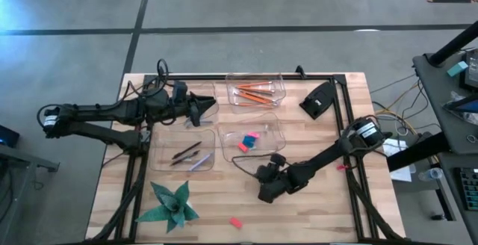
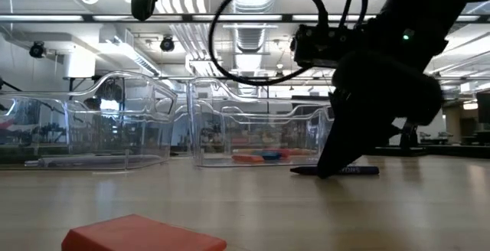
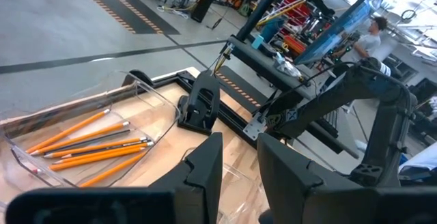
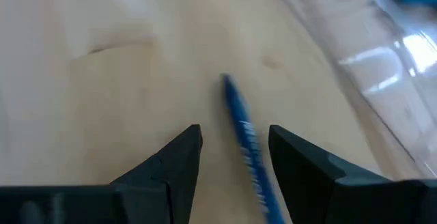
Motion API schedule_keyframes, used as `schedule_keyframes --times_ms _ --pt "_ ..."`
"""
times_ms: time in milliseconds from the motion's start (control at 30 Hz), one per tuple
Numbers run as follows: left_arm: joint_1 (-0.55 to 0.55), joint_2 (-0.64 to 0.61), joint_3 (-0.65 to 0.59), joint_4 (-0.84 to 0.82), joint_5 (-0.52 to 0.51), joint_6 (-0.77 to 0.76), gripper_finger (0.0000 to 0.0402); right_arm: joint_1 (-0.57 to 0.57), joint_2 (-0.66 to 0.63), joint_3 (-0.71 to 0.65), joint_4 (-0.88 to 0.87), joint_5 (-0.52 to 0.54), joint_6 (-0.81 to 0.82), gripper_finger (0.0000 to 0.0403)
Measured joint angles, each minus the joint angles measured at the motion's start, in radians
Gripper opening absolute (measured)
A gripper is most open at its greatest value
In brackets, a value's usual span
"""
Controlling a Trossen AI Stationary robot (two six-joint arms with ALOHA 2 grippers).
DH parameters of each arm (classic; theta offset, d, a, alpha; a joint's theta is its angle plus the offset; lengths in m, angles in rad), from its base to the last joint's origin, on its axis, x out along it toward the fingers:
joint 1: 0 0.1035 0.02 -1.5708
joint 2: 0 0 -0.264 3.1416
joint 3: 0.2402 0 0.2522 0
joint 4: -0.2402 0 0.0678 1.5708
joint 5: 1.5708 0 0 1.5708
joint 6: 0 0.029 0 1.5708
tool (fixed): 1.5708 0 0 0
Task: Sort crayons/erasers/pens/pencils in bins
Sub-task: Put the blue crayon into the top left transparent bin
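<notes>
A blue crayon (image 4: 244, 149) lies flat on the wooden table, also seen in the low view (image 2: 354, 171). My right gripper (image 4: 234, 130) is open and slants down over it, one finger on either side of the crayon; it stands near the eraser bin's near edge (image 1: 262, 191). My left gripper (image 3: 239, 149) is open with a narrow gap and nothing between the fingers. It hovers level above the far left bin (image 1: 211, 109). Orange pencils (image 1: 254, 93) lie in the far right bin, erasers (image 1: 248, 140) in the bin nearer, and pens (image 1: 187, 154) in the near left bin.
A pink eraser (image 1: 235, 222) lies loose near the table's front edge, large in the low view (image 2: 142, 236). A green paper star (image 1: 170, 204) sits at the near left. A black object (image 1: 317, 99) rests at the far right, and a small red item (image 1: 342, 167) by the right rail.
</notes>
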Motion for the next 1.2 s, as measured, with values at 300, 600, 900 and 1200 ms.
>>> schedule_keyframes --times_ms 300,600,900,1200 --pt "0.000 0.000 0.001 0.036 0.000 0.000 0.0080 0.018 0.006 0.040 0.004 -0.085 -0.073 0.0166" --pt "0.000 0.000 0.001 0.050 0.024 -0.023 0.0080 0.018 0.004 0.015 0.015 -0.104 -0.026 0.0075" --pt "0.000 0.000 0.001 0.100 0.083 -0.023 0.0080 0.017 0.000 0.014 0.006 -0.141 -0.036 0.0015" --pt "0.001 0.000 0.001 0.159 0.204 -0.023 0.0080 0.026 -0.091 0.021 -0.019 -0.208 -0.052 0.0014"
